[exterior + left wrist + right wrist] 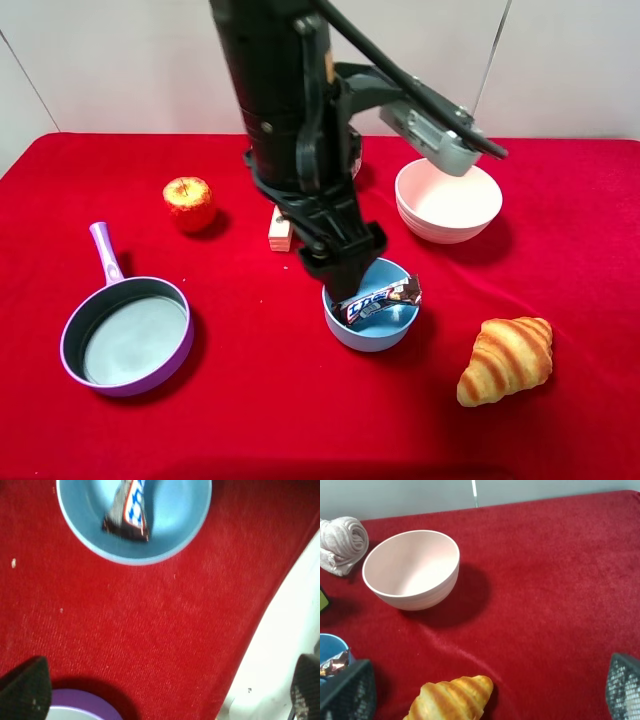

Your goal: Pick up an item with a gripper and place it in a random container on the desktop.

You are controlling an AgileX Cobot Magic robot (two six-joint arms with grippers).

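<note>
The candy bar (380,298) lies tilted inside the light-blue bowl (370,335) on the red desktop (280,400), one end resting on the rim. My left gripper (345,282) hangs well above the desktop, higher than the bowl and bar. In the left wrist view the left gripper (162,690) is open and empty, and the bar (129,507) lies in the bowl (170,535) ahead of it. My right gripper (485,687) is open and empty above the desktop; the bowl (330,645) and bar (334,664) show at that view's edge.
A purple pan (128,335) sits front left. A red-yellow apple (189,203) and a wooden block (280,230) lie behind. A pink bowl (448,200) stands back right and a croissant (507,358) front right. A rolled cloth (342,545) lies beside the pink bowl (412,570).
</note>
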